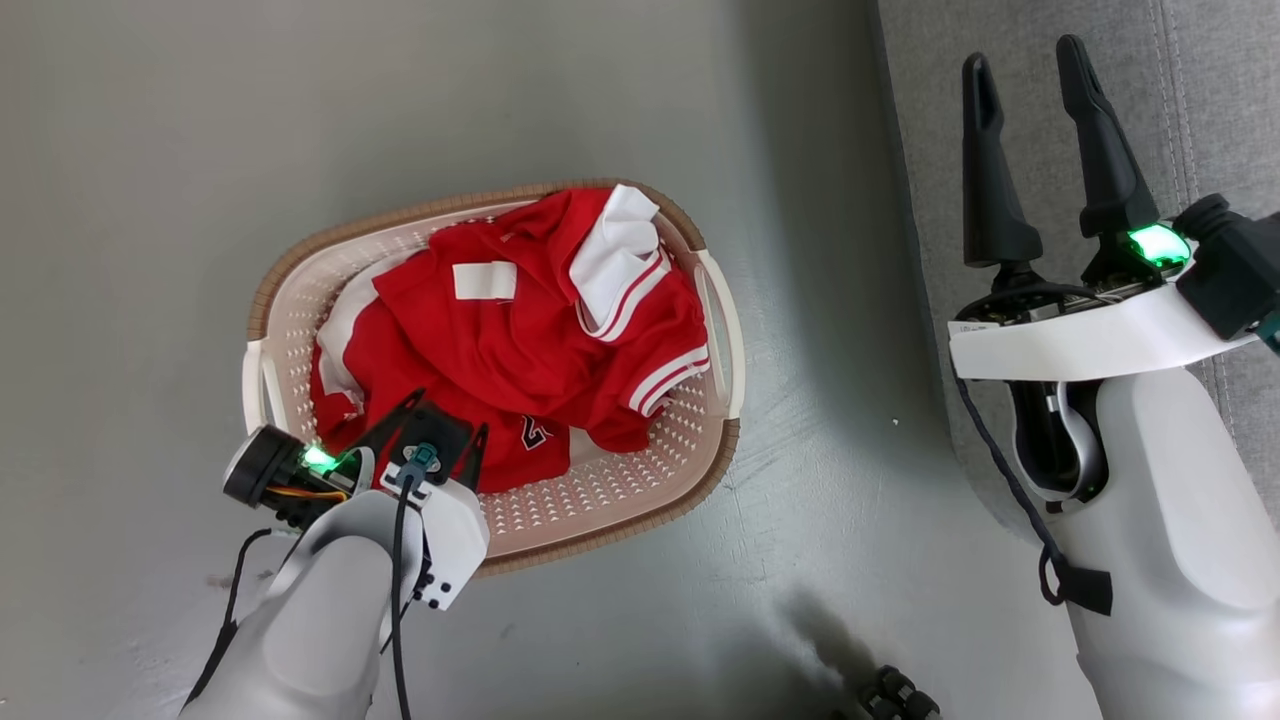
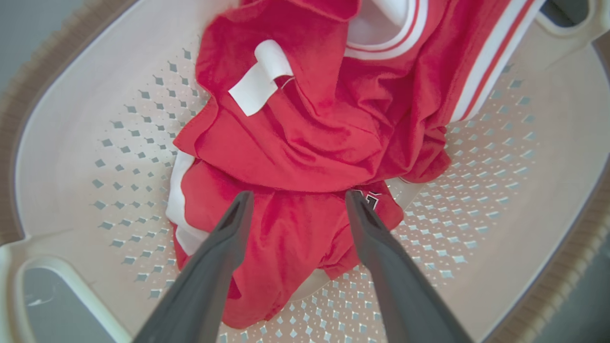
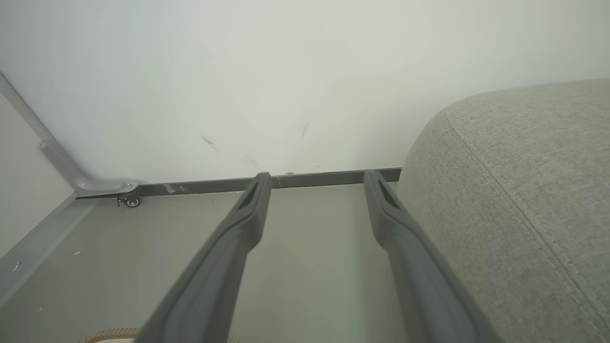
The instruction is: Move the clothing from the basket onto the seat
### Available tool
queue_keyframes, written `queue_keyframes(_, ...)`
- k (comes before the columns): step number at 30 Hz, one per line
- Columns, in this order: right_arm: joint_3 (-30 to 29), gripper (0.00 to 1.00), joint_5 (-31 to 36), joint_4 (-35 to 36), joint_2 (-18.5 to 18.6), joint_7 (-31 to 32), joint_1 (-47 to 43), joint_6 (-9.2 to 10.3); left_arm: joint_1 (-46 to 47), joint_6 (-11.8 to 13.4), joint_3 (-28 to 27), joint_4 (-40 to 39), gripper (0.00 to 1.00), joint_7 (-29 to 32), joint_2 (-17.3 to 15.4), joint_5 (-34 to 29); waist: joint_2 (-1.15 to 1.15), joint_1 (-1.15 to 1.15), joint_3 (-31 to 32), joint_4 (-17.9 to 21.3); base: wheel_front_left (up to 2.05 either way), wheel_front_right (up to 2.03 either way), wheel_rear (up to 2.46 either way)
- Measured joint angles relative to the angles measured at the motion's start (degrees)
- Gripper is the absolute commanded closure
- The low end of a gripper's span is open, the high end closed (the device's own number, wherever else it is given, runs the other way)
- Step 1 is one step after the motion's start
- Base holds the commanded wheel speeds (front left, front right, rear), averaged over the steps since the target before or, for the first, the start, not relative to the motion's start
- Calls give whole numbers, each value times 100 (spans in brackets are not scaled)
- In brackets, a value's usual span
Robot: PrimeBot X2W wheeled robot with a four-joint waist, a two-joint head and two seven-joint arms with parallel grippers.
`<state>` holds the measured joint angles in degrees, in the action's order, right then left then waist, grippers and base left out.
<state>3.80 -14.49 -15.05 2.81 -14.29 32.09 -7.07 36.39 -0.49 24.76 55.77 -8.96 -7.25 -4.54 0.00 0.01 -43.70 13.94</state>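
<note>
Left gripper (image 2: 299, 195) is down inside the laundry basket (image 1: 610, 495) now, fingers (image 2: 214, 267) spread wide, nothing between them. Both tips hang over the heap of red clothing (image 1: 520, 340), right at the fold where the upper garment overlaps the lower one. Whether they touch the fabric, I cannot tell.

All the clothing lies in the basket. On top is the striped jersey (image 1: 620, 250), with its white collar, red-and-white trim and a white label (image 1: 485, 280) turned up. Beneath it, nearer the robot, is a plain red piece (image 1: 535, 432) with a small dark mark showing.

The basket sits on the grey floor (image 1: 200, 150), brown rim all round, white handles at either side. The light grey sofa (image 1: 1200, 100) is off to the robot's right, with a strip of bare floor between it and the basket.

Right gripper (image 1: 1022, 52) is up by the edge of the sofa, fingers parted wide too and carrying nothing, pointing along the floor toward a pale wall (image 3: 286, 71), with the cushion's rounded corner just beside it.
</note>
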Motion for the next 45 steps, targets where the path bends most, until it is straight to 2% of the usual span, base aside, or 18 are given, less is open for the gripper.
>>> queue_keyframes(8,81,0,-70,59,1,-15,229,0,205,109,102,202,0,171,4,-177,0,0,-183,48,0,0,0)
queue_keyframes(16,160,0,-172,60,1,-16,244,0,378,454,112,492,0,488,-96,-320,0,0,-323,105,0,0,0)
queue_keyframes(28,225,0,-349,169,1,-16,326,0,656,728,130,662,0,702,-187,-447,0,0,-525,262,0,0,0)
queue_keyframes(37,232,0,-402,226,1,-16,326,0,868,1165,92,783,0,887,-319,-528,0,0,-709,377,0,0,0)
queue_keyframes(40,276,0,-460,245,0,-16,327,-1,887,1192,47,855,0,955,-338,-525,0,0,-759,403,0,0,0)
queue_keyframes(45,304,0,-475,274,0,-16,328,0,889,1239,79,889,0,1080,-159,-525,0,0,-810,437,0,0,0)
